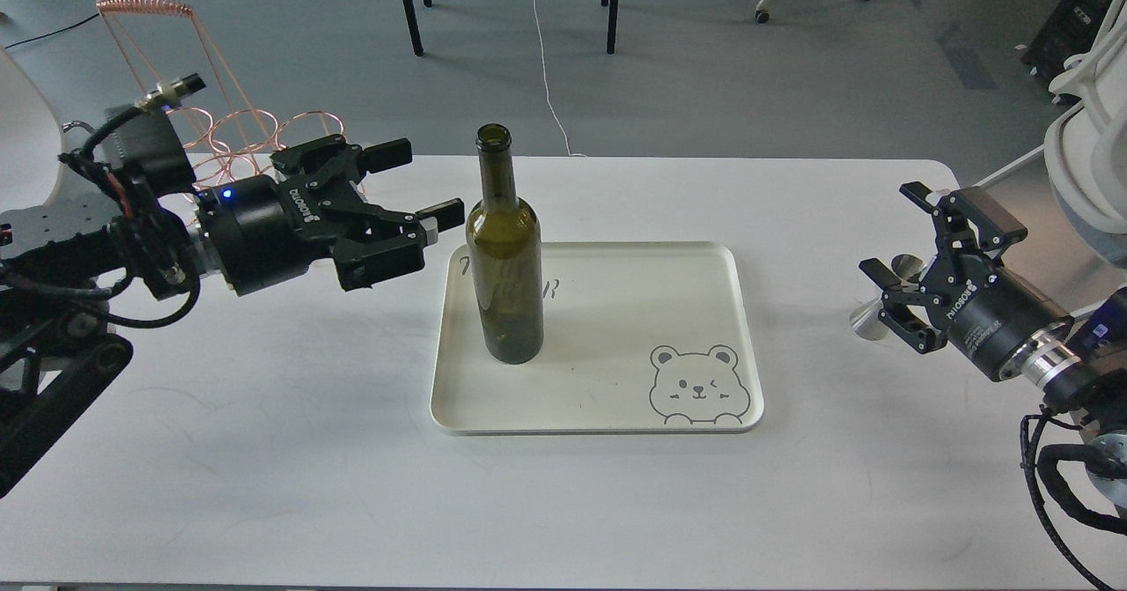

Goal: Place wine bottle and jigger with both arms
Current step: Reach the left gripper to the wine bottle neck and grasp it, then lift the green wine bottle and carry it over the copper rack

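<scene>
The dark olive-green wine bottle (504, 256) stands upright on the left part of the cream tray (616, 397). My left gripper (424, 183) is open, just left of the bottle at shoulder height and apart from it. The shiny steel jigger (869, 321) is on the table right of the tray, partly hidden behind my right gripper (889, 230). The right gripper is open, with its fingers beside and over the jigger. I cannot tell whether they touch it.
The tray has a bear drawing (700, 386) at its front right corner. A copper wire rack (233, 129) stands at the back left, behind my left arm. Chair legs and cables are on the floor beyond the table's far edge.
</scene>
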{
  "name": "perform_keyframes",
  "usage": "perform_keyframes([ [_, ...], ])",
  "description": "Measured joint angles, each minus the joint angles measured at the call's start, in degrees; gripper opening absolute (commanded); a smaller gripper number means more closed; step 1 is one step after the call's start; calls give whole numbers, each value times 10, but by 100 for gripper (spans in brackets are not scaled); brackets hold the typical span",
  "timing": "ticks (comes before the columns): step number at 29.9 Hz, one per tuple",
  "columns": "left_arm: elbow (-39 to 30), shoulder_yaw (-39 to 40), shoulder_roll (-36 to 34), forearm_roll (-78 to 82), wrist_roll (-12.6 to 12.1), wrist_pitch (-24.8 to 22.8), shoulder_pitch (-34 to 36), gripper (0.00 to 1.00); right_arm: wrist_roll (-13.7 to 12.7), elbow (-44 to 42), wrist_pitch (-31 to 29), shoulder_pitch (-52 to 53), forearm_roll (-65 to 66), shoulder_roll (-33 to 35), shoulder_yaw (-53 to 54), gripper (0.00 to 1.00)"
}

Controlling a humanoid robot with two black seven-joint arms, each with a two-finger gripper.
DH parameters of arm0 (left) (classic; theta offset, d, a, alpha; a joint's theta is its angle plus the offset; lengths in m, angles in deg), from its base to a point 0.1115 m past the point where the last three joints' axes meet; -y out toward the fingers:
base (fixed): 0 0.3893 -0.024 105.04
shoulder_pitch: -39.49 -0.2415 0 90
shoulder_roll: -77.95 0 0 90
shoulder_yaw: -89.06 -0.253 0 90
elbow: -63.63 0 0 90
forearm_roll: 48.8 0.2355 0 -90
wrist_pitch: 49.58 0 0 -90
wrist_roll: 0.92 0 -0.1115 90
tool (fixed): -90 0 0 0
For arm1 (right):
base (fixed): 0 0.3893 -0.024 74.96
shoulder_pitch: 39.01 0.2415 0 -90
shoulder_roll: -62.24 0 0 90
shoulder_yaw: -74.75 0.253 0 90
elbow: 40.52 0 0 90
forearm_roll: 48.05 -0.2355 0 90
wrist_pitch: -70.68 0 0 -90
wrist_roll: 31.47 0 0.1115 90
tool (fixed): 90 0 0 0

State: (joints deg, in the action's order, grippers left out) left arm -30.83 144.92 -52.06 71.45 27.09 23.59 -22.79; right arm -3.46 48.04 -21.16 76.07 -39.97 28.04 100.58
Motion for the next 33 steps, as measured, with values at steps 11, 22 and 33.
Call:
perform_keyframes([
  [11,69,-63,47,22,0,6,82,97,0,0,1,-3,-1,1,5,98],
  [22,99,-87,87,15,0,7,102,33,0,0,5,-5,-1,1,5,98],
  [33,112,-87,85,9,0,20,116,9,0,0,9,-5,-1,1,3,98],
])
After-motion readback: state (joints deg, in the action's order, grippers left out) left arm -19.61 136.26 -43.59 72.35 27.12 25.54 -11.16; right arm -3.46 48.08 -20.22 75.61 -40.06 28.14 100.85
